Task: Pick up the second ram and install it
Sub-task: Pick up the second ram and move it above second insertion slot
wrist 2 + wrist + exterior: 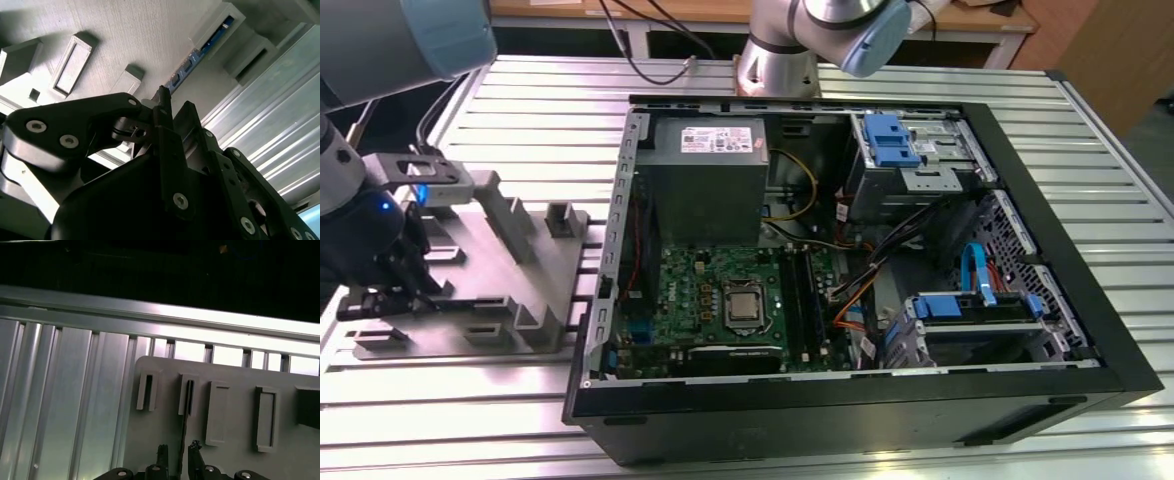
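Observation:
The second ram (pixel 185 410) stands on edge in the slots of the grey holder tray (pixel 230 375), seen as a thin dark line in the first wrist view. In the second wrist view the ram (pixel 200 50) shows a bluish-green board in its slot. My gripper (pixel 178 449) straddles one end of the stick, with a small gap between each black fingertip and the stick. In the exterior view my gripper (pixel 387 295) hangs low over the tray (pixel 494 280) at the exterior view's left. The green motherboard (pixel 700 290) lies inside the open case.
The open black computer case (pixel 854 400) fills the middle of the ribbed metal table (pixel 520 110). Inside it are a grey power-supply box (pixel 707 160), loose cables (pixel 881 250) and blue drive brackets (pixel 887 140). A second arm's base (pixel 781 60) stands behind the case.

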Robot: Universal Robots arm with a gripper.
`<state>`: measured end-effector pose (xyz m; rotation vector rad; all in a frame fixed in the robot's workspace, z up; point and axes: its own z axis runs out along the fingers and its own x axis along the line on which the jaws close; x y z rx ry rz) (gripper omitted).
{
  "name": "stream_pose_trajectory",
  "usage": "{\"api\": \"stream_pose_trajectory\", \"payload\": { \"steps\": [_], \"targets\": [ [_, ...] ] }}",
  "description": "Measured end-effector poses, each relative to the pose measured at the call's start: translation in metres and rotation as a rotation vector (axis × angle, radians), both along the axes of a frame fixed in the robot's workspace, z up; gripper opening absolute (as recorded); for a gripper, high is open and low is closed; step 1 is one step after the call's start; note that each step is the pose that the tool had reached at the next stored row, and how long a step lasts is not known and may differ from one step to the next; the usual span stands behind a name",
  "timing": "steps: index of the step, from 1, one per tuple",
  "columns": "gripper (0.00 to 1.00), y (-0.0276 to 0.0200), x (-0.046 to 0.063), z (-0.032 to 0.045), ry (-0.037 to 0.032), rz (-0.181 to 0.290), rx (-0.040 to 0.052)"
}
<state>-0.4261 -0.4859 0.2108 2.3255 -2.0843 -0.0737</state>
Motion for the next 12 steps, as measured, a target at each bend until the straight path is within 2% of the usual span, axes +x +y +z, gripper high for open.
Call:
{"api": "stream_pose_trajectory", "payload": {
  "steps": [12],
  "targets": [
    [0.3,0.0028,-0.0037,-0.0102,-0.0002,0.0,0.0001]
  ]
}}
